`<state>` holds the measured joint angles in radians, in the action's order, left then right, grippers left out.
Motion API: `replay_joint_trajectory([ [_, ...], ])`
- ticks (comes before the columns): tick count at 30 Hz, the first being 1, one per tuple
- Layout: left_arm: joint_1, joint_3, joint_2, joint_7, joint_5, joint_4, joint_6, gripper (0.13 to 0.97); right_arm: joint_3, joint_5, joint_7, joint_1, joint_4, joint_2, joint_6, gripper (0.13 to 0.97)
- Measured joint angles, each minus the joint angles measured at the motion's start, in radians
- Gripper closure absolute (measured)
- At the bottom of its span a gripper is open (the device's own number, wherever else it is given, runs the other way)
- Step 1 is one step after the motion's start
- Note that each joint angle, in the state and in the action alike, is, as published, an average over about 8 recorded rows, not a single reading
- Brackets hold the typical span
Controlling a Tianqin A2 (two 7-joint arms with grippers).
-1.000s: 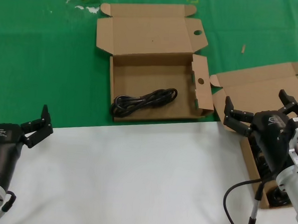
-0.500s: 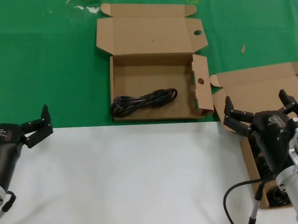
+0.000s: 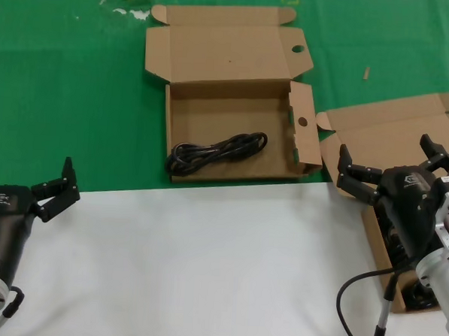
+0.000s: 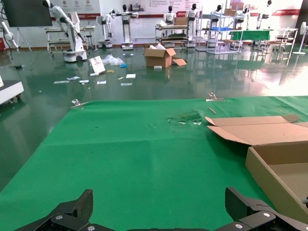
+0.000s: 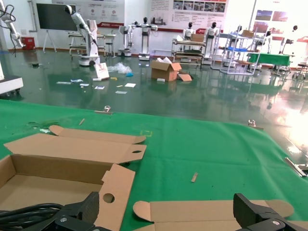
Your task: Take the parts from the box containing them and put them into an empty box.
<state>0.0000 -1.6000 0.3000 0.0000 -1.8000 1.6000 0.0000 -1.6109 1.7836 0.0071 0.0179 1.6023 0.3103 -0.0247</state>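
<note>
The right tool point(image 3: 390, 168), fingers spread, hovers over the plain-lidded box point(image 3: 395, 139) at right; a black cable point(image 3: 216, 152) lies in the holed box point(image 3: 234, 123), far left of it. The left tool point(image 3: 56, 189), also spread, waits near left.

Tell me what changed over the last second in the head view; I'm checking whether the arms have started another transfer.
Nothing visibly changed. The right gripper hangs open over the plain-lidded box, the left gripper sits open at the white table's near left, and the black cable lies in the shallow box with round holes as before.
</note>
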Motion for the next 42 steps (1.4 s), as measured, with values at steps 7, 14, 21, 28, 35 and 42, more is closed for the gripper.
replay_joint_trajectory([
  [7, 0.0, 0.0, 0.0, 0.0, 0.0, 0.0, 0.0, 0.132, 0.0, 0.0, 0.0, 0.0, 0.0, 0.0, 0.0, 0.129],
  [14, 0.0, 0.0, 0.0, 0.0, 0.0, 0.0, 0.0, 0.132, 0.0, 0.0, 0.0, 0.0, 0.0, 0.0, 0.0, 0.129],
  [21, 0.0, 0.0, 0.0, 0.0, 0.0, 0.0, 0.0, 0.132, 0.0, 0.0, 0.0, 0.0, 0.0, 0.0, 0.0, 0.129],
  [28, 0.0, 0.0, 0.0, 0.0, 0.0, 0.0, 0.0, 0.132, 0.0, 0.0, 0.0, 0.0, 0.0, 0.0, 0.0, 0.129],
  [35, 0.0, 0.0, 0.0, 0.0, 0.0, 0.0, 0.0, 0.132, 0.0, 0.0, 0.0, 0.0, 0.0, 0.0, 0.0, 0.129],
  [42, 0.0, 0.0, 0.0, 0.0, 0.0, 0.0, 0.0, 0.132, 0.0, 0.0, 0.0, 0.0, 0.0, 0.0, 0.0, 0.129],
])
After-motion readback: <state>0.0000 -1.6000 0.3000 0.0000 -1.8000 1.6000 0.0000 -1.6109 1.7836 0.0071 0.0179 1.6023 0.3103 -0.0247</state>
